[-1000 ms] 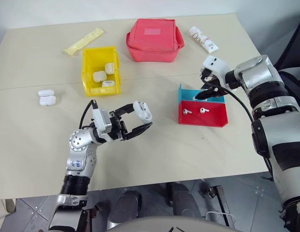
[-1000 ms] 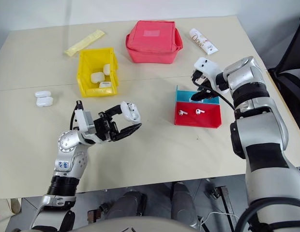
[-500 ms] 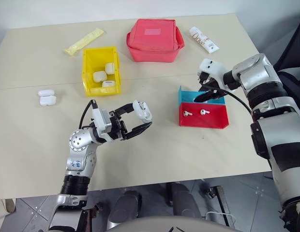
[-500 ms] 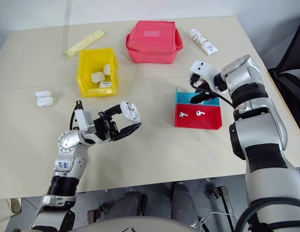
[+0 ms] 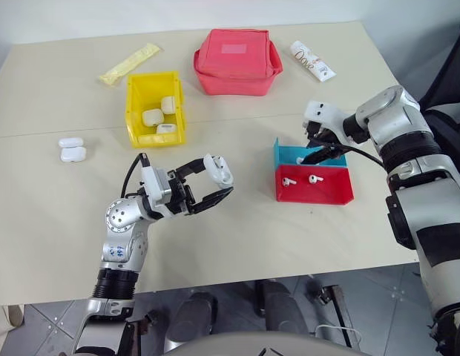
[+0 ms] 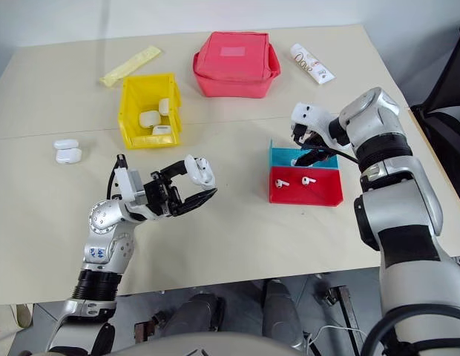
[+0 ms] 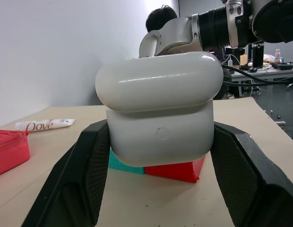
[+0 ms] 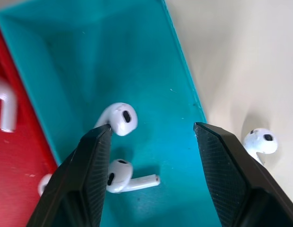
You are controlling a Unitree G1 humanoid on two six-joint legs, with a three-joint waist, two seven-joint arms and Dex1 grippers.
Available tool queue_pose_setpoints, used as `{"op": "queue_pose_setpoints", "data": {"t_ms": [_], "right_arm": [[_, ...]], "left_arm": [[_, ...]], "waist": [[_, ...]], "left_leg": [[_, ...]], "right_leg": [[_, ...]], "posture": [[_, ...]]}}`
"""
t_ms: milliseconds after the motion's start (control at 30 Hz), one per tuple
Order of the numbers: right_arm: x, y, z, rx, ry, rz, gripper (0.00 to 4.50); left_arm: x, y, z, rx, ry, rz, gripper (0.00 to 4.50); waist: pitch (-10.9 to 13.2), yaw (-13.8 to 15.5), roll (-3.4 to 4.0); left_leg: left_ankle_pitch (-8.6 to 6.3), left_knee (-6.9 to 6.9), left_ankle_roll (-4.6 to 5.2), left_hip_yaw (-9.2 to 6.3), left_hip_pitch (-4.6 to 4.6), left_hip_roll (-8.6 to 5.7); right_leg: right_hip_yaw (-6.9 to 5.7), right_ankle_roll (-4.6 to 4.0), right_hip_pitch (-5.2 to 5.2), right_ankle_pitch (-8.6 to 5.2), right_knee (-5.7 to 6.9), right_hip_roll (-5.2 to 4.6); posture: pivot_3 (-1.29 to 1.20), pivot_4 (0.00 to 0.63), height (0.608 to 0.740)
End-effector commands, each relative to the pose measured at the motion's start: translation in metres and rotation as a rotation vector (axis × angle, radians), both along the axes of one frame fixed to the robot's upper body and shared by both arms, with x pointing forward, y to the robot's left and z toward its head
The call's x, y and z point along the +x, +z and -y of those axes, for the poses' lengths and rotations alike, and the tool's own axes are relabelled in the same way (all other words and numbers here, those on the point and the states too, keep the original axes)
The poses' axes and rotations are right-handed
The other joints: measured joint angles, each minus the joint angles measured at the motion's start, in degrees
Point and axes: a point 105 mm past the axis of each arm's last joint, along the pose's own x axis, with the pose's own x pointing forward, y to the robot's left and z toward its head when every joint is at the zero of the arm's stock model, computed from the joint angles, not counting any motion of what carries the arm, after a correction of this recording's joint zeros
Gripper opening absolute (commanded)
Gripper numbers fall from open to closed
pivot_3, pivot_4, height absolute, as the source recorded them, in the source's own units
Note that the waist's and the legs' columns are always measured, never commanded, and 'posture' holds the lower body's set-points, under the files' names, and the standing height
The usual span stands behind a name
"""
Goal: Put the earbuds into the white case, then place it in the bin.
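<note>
Jaws of the right gripper (image 8: 151,156) stood wide over the blue tray (image 8: 90,56), two earbuds (image 8: 119,118) lying between them. Left gripper (image 7: 156,156) clamped the white case (image 7: 159,113) between its jaws above the desk (image 5: 289,230).

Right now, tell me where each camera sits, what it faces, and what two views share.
Left eye and right eye views: on the head, looking down over the table; both arms show, left gripper clamping the white case, right gripper over the blue tray.
Left wrist view: along its fingers at the case; the other arm shows behind.
Right wrist view: down between open fingers into the blue tray with earbuds.
Shared: both wrist views show the blue and red trays.
</note>
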Motion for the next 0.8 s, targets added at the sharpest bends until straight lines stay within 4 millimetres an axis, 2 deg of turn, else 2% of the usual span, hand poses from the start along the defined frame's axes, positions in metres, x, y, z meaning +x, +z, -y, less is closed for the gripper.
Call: {"op": "queue_pose_setpoints", "data": {"t_ms": [33, 400, 800], "right_arm": [[0.003, 0.008, 0.007, -0.026, -0.001, 0.051, 2.87], [0.006, 0.017, 0.007, -0.02, -0.006, 0.084, 2.87], [-0.003, 0.019, -0.007, 0.048, 0.04, 0.043, 2.87]], "left_arm": [[0.0, 0.009, -0.001, -0.003, 0.007, 0.047, 2.82], [0.002, 0.01, 0.0, -0.004, 0.005, 0.05, 2.82], [0.003, 0.009, 0.004, -0.009, -0.002, 0.048, 2.82]], "waist": [[0.0, 0.0, -0.01], [0.0, 0.0, -0.01], [0.0, 0.1, -0.01]], "left_leg": [[0.0, 0.0, 0.0, 0.0, 0.01, 0.0], [0.0, 0.01, 0.0, 0.01, 0.01, 0.0], [-0.01, 0.02, -0.01, 0.01, 0.01, 0.0]], "right_leg": [[0.0, 0.0, 0.0, 0.0, 0.0, 0.0], [0.0, 0.0, 0.0, 0.0, 0.0, 0.0], [-0.03, 0.0, 0.0, 0.0, 0.0, -0.01]], "posture": [[0.0, 0.15, 0.74], [0.0, 0.15, 0.74], [0.0, 0.15, 0.74]]}}
